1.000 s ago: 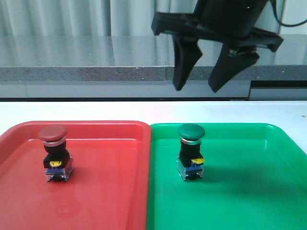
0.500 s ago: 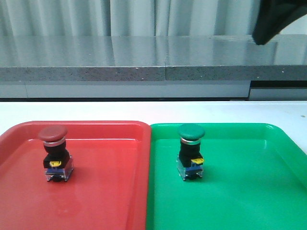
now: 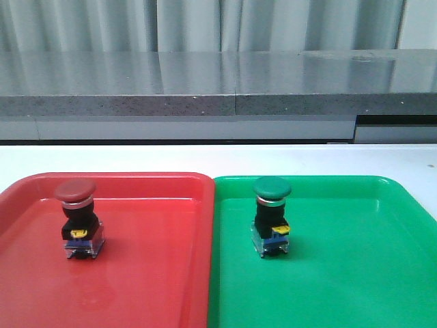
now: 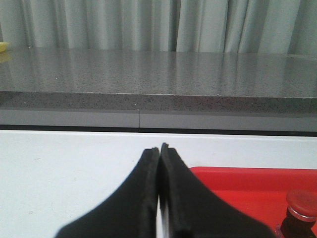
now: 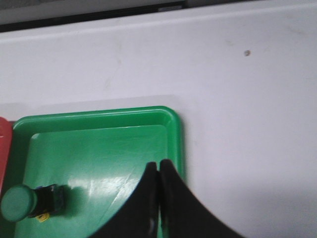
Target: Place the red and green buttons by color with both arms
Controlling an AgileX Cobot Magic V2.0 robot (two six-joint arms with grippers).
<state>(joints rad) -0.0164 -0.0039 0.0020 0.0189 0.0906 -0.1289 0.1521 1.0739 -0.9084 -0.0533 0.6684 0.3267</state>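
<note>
Already, we judge, both buttons stand upright in their matching trays.
On the left the red push-button (image 3: 76, 217) sits in the red tray (image 3: 157, 287), the green push-button (image 3: 272, 215) in the green tray (image 3: 355, 287); both look light, rigid, top-heavy, best gripped at the black body. Left gripper (image 4: 159, 148) and right gripper (image 5: 158, 164) are clenched, empty.

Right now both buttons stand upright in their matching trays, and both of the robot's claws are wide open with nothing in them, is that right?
Not quite. The red button and green button do stand upright in the red tray and green tray, but the claws are closed. The wrist views show the left gripper and right gripper shut, fingers together, holding nothing.
</note>
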